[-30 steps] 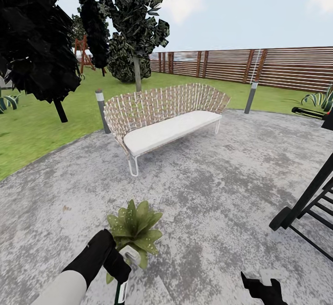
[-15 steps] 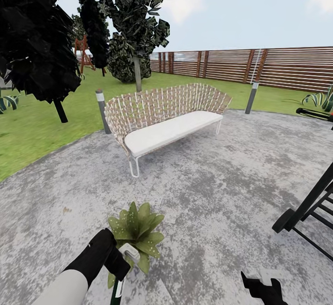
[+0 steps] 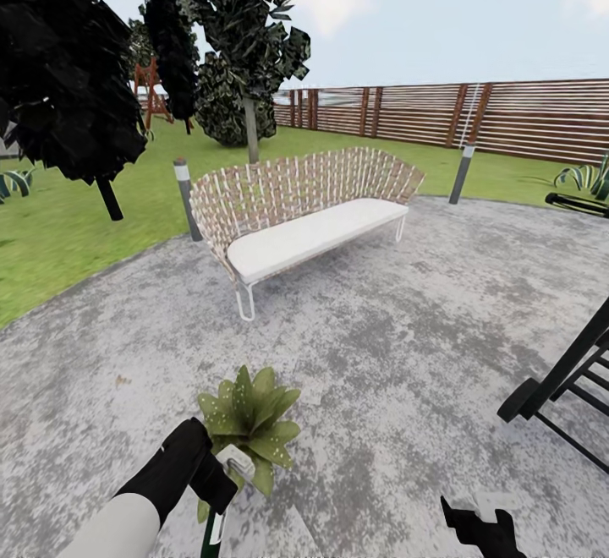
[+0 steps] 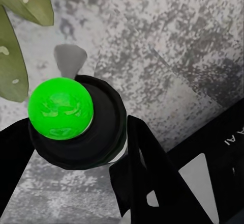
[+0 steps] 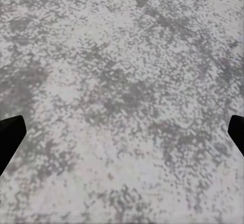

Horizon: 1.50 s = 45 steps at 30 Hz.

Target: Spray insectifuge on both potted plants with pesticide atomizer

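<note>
A potted plant (image 3: 249,423), a low rosette of broad speckled green leaves, sits on the grey paving (image 3: 406,347) of the garden, near the bottom of the head view. My left gripper (image 3: 213,484) hangs just beside it, shut on the pesticide atomizer (image 3: 228,467). The gripper's pale piece lies against the leaves and a slim dark green part of the atomizer points down. In the left wrist view, black fingers (image 4: 147,173) flank the atomizer's round black body with its bright green knob (image 4: 61,109), and leaves (image 4: 15,56) lie close by. My right gripper (image 3: 475,526) is low at the right, open over bare paving (image 5: 122,81).
A wicker bench (image 3: 304,211) with a white cushion stands ahead. A black grill frame (image 3: 562,372) juts in at the right. Two bollard lights (image 3: 183,199) edge the paving. Lawn (image 3: 68,237), dark trees (image 3: 68,76) and a brown slat fence (image 3: 507,123) lie beyond.
The whole picture has shifted slightly, so the camera moved. The left arm, the atomizer and the plant keep nearly the same relation, and the right gripper has not moved.
</note>
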### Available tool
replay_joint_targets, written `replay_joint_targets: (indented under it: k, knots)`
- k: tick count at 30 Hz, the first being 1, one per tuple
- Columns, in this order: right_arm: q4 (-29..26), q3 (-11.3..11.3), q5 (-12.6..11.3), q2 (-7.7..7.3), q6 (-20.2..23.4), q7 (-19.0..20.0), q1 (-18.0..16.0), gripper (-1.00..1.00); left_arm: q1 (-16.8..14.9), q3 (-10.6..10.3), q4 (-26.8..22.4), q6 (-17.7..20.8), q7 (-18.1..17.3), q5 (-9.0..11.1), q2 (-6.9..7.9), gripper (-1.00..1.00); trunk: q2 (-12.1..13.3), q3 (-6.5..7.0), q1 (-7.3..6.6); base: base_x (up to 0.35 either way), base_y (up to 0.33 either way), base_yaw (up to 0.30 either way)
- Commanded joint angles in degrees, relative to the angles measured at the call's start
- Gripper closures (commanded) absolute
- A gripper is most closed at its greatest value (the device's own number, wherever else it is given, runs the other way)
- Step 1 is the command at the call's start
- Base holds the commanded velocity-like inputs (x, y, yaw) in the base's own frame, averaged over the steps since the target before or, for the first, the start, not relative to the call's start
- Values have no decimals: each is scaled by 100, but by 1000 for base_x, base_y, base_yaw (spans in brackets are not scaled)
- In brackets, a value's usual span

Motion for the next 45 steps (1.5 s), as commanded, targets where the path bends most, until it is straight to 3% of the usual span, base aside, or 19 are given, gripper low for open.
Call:
replay_joint_targets:
  k: [1,7,10,19,24,25,29,36,40,45]
  knots:
    - [-1,-49,36,6,-29,45,-8,-100,-2,-5,-9,29,-43,-44,-6,100,-2,-10,-1,0,0,0]
    - [-3,-49,36,3,-27,43,-8,-100,16,-35,40,38,-43,-64,41,100,-2,-15,-1,0,0,0]
    - [-2,-49,36,1,-29,45,-8,-100,29,-33,68,45,-43,-136,190,100,-2,-15,-1,0,0,0]
    - [2,-49,36,4,-23,43,-8,-100,27,-41,70,65,-49,-213,222,100,-2,-15,-1,0,0,0]
    - [2,-49,41,8,-23,43,-8,-100,65,-32,70,67,-74,-441,535,100,-2,-15,-1,0,0,0]
    - [2,-49,40,8,-24,44,-8,-100,67,-33,70,66,-76,-450,544,100,-2,-15,-1,0,0,0]
    - [2,-49,36,8,-24,44,-8,-100,67,-5,70,59,-78,-451,477,100,-2,-15,-1,0,0,0]
    - [2,-49,37,8,-25,45,-8,-100,60,2,36,56,-73,-450,112,100,-2,-15,-1,0,0,0]
    - [2,-49,36,8,-23,45,-8,-100,61,0,68,39,-77,-443,71,100,-2,-15,-1,0,0,0]
    - [2,-49,37,7,-23,41,-8,-100,161,2,406,-29,-91,-466,145,100,-2,-15,-1,0,0,0]
